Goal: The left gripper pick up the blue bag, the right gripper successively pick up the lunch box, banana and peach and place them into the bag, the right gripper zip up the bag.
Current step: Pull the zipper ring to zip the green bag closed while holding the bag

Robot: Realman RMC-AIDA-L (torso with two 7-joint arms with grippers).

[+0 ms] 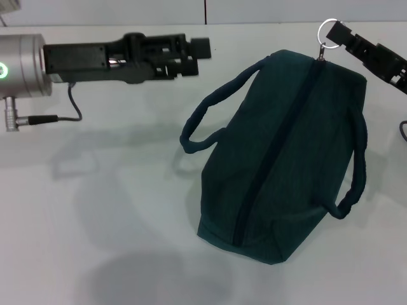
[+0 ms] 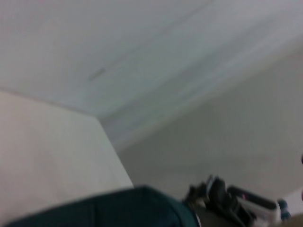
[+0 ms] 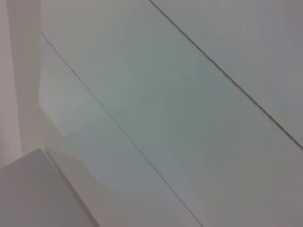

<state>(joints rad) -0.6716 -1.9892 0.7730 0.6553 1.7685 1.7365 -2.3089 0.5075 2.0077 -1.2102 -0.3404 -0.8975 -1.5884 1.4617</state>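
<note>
Bag lies on table, zip line closed, long axis running near-to-far. My right gripper at far end, pinching zip ring. Left gripper hovers apart, far-left of bag, jaw state unclear.
</note>
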